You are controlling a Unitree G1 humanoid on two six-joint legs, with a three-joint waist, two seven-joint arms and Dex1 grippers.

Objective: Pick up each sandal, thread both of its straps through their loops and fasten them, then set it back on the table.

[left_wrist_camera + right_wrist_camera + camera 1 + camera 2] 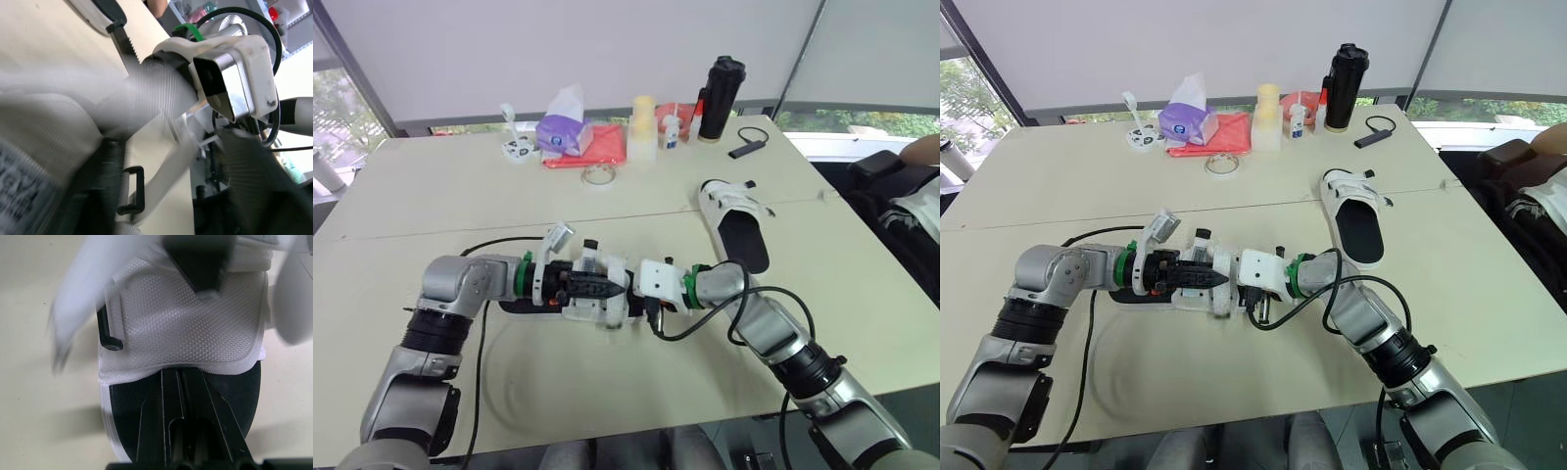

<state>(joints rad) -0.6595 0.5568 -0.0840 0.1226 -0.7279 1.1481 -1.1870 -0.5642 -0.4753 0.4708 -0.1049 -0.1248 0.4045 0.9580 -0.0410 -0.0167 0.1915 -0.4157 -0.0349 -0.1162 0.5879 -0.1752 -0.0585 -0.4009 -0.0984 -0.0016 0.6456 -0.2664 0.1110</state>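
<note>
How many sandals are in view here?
2. One sandal lies toward the table's right side; the other sandal is nearer the front, between the left gripper and right gripper. None appears hidden.

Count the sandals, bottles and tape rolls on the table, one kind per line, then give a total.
Sandals: 2, the near sandal and the far sandal
Bottles: 4, the black flask, the pale yellow bottle, the small white bottle and the red-capped bottle
Tape rolls: 1, the tape roll
Total: 7
</note>
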